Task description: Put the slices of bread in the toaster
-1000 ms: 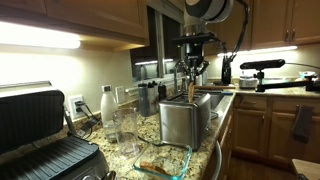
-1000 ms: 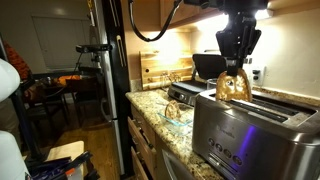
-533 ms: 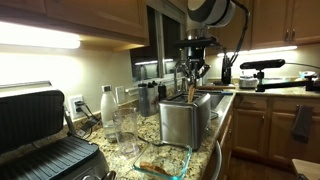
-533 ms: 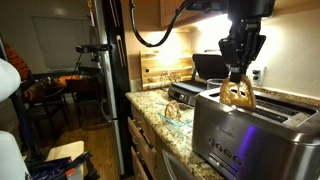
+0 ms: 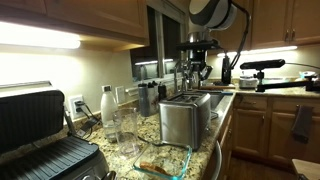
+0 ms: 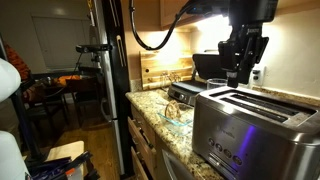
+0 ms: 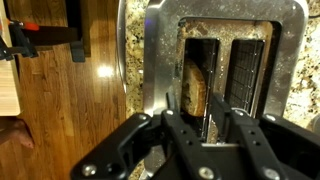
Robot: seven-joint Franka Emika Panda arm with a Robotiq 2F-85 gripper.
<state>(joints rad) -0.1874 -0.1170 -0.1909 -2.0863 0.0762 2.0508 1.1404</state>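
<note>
The stainless-steel toaster (image 5: 184,118) stands on the granite counter and fills the lower right of an exterior view (image 6: 255,128). In the wrist view its top (image 7: 160,50) shows two slots. One slice of bread (image 7: 197,85) sits down inside the left slot. My gripper (image 7: 200,118) hangs just above that slot, open and empty. It shows above the toaster in both exterior views (image 5: 197,72) (image 6: 240,68). Another slice of bread (image 5: 153,167) lies in a glass dish (image 5: 172,158) in front of the toaster.
A large black contact grill (image 5: 40,130) stands open at the near end of the counter. Bottles and glasses (image 5: 115,115) stand by the wall. The counter edge (image 6: 150,125) drops to a wooden floor (image 7: 70,110). A camera tripod (image 5: 260,68) stands beyond.
The slice held over the toaster has gone down into the slot. My gripper has let go of it and come down a little.
</note>
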